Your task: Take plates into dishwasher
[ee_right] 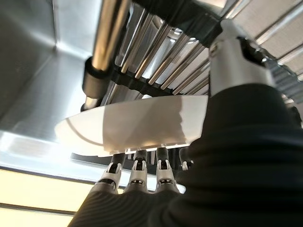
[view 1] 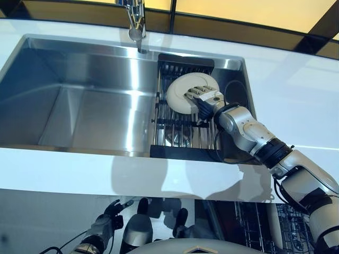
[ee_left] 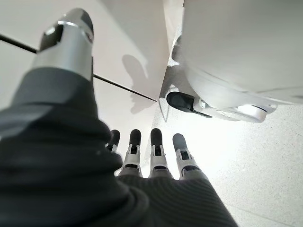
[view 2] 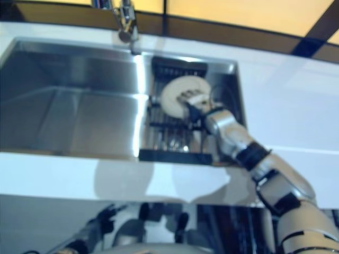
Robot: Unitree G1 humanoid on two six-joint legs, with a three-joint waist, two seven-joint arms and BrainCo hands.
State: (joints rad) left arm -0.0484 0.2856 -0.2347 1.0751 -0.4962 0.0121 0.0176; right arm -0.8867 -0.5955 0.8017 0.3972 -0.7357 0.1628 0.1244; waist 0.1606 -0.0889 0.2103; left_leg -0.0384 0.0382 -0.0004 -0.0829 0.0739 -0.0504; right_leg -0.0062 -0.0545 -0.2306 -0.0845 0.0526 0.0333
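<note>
A white plate point(view 1: 179, 93) leans tilted on the black-framed metal drying rack point(view 1: 183, 132) set across the right end of the sink. My right hand point(view 1: 205, 98) reaches over the counter and is open around the plate's right edge. In the right wrist view the plate point(ee_right: 137, 125) sits between my fingers point(ee_right: 137, 172) and my thumb point(ee_right: 232, 61). My left hand point(view 1: 108, 219) hangs low below the counter edge, fingers straight and empty; it also shows in the left wrist view point(ee_left: 156, 156).
The steel sink basin point(view 1: 79, 106) lies left of the rack, with the faucet point(view 1: 136, 21) at its back edge. White counter surrounds the sink. The open dishwasher's wire rack point(view 1: 257, 222) shows below the counter at the lower right.
</note>
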